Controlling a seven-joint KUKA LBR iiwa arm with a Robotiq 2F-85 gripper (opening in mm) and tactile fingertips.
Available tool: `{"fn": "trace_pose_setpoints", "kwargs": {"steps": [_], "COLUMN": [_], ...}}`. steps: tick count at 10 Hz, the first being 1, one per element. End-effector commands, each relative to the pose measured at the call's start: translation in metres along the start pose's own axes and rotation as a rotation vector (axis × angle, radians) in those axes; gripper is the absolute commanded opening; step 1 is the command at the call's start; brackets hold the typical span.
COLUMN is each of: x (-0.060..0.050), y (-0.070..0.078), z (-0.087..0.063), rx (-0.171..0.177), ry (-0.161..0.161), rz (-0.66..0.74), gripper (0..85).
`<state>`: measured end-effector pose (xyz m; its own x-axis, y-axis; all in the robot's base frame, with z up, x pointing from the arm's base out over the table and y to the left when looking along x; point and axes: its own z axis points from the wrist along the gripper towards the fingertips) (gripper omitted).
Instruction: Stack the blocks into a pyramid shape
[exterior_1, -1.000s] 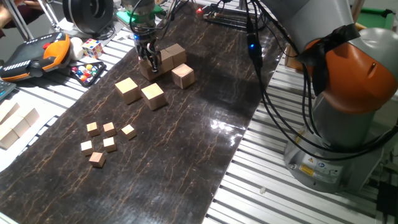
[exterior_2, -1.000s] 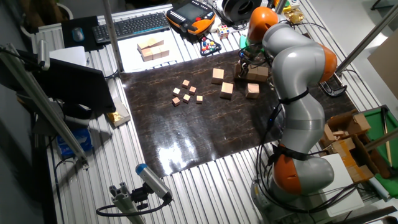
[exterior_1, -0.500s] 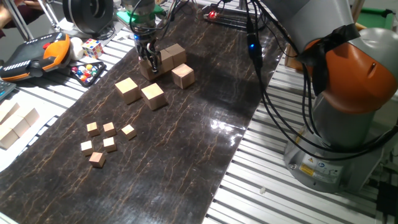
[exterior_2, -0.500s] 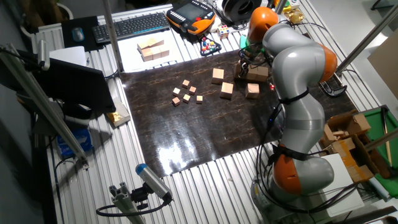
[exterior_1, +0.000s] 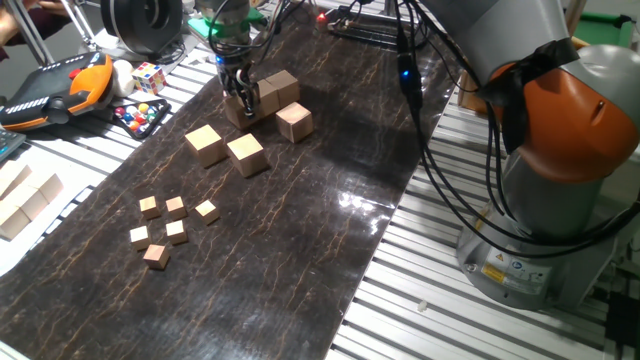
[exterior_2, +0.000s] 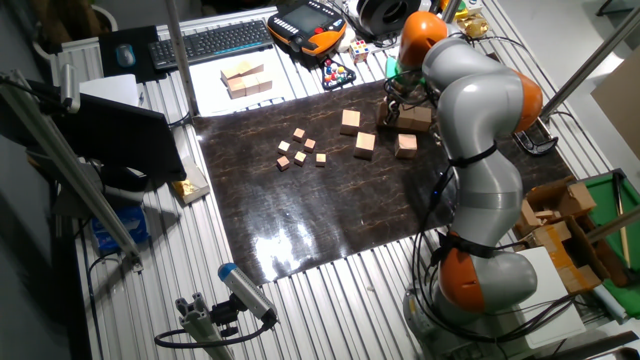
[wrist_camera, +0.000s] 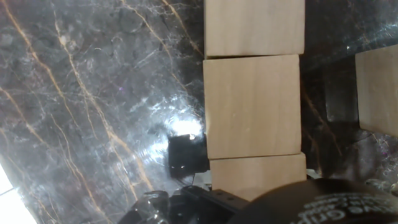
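Three tan blocks stand in a tight row (exterior_1: 265, 95) at the far end of the dark mat, also seen from above as a row (wrist_camera: 252, 106) in the hand view. My gripper (exterior_1: 239, 98) is down over the row's near-left end block (exterior_1: 240, 110), fingers astride it. One dark fingertip (wrist_camera: 186, 155) sits against the row's side; the other is hidden, so its hold is unclear. Three more blocks lie loose: one (exterior_1: 294, 122) just right of the row, two others (exterior_1: 204, 145) (exterior_1: 246, 154) nearer the camera.
Several much smaller wooden cubes (exterior_1: 165, 228) are scattered on the mat's near left. A multicoloured puzzle cube (exterior_1: 148, 77), an orange pendant (exterior_1: 60, 90) and more tan blocks (exterior_1: 25, 200) lie off the mat at left. The arm's base (exterior_1: 560, 200) stands at right.
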<state>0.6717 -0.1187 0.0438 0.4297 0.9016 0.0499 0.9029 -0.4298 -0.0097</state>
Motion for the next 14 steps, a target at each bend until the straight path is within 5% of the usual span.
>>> {"fn": "trace_pose_setpoints", "kwargs": {"steps": [1, 5, 9, 12, 14], "x": [-0.0002, -0.0007, -0.0010, -0.0011, -0.0012], "y": [-0.0001, -0.0004, -0.0008, -0.0011, -0.0015], "z": [0.0001, 0.0007, 0.0015, 0.0015, 0.0013], "rx": [0.000, 0.000, -0.002, -0.003, -0.003], "ry": [0.000, 0.000, -0.004, -0.007, -0.011], "rz": [0.003, -0.002, 0.003, -0.002, -0.008], "gripper": [0.7, 8.0, 39.7, 77.0, 84.0]}}
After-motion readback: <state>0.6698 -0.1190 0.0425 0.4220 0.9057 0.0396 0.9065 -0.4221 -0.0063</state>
